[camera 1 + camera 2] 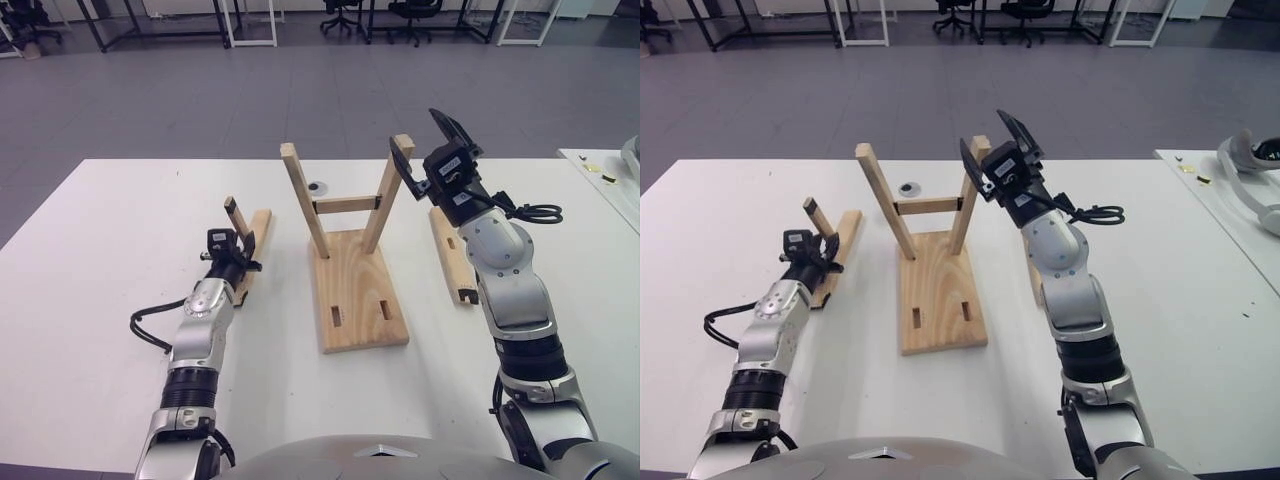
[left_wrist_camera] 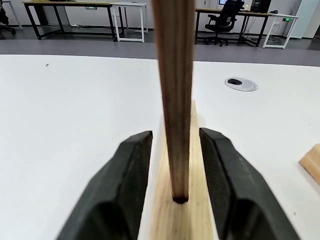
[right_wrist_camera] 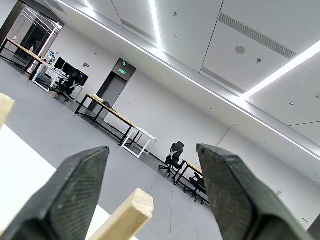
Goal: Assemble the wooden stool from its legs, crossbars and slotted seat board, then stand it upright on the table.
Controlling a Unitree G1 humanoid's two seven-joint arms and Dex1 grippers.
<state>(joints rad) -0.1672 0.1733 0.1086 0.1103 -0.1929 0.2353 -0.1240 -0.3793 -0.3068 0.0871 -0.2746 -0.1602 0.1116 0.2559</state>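
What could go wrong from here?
1. Right pincer is open at the top of the standing leg; a bump could rock that leg pair in the board.
2. Left pincer straddles the crossbar upright in the lying leg, with gaps either side; closing off-centre might lever it out or drag the leg.

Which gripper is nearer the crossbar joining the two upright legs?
Right. The right gripper is open beside the crossbar, at the adjoining leg's top; the left gripper sits farther left, at a lying leg.
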